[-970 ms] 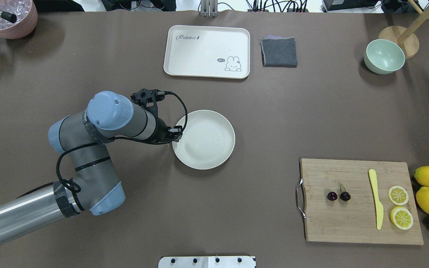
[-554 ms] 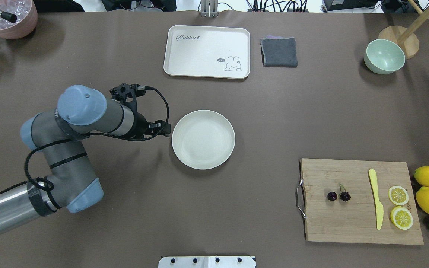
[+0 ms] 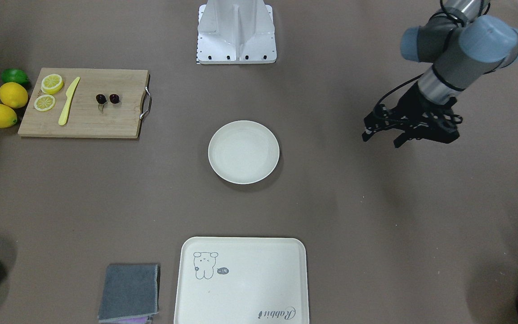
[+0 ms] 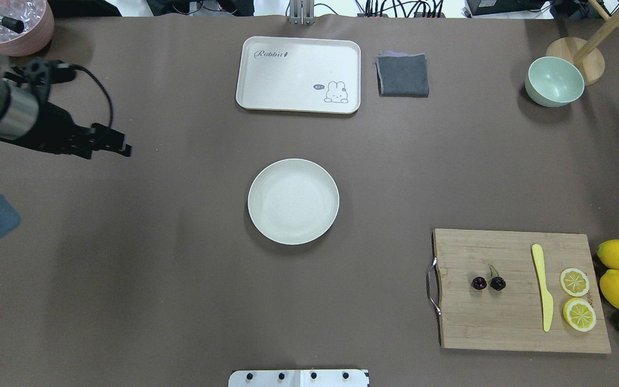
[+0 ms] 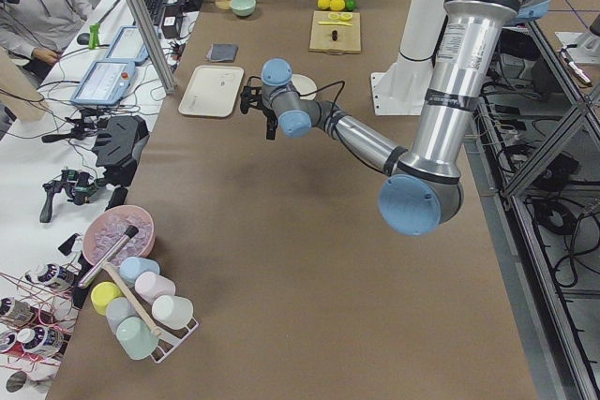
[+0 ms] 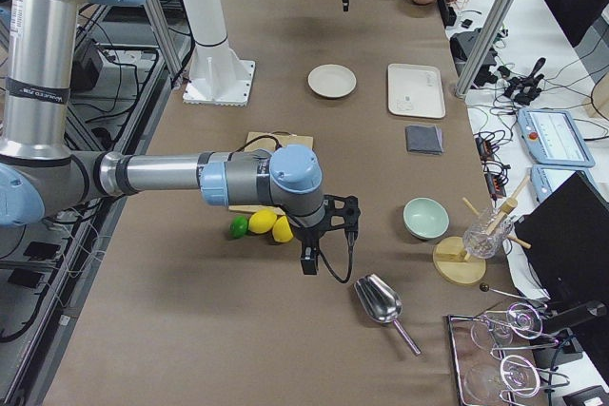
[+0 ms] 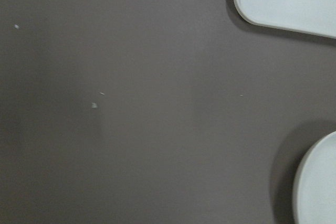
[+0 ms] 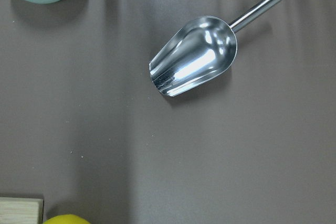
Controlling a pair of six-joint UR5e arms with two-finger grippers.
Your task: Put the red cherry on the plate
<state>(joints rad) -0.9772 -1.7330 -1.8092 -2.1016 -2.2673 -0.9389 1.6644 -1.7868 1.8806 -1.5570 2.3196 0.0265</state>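
The red cherry lies on the cutting board, its two fruits side by side with the stems rising between them. It is well apart from the bare plate at mid-table. The left arm hangs far off on its own side with its jaws apart, so I judge this pick falls to the right arm. That arm hovers past the lemons, above the scoop. I cannot tell how its jaws stand.

I want to bring the right arm over the board and come straight down on the pair. The jaws should open wide enough to bracket both fruits, and I keep them clear of the yellow knife nearby. The fruits are glossy and round, so I expect a hard squeeze to pop them out. I close gently, lift, and release low over the plate's middle so they cannot roll past the rim.
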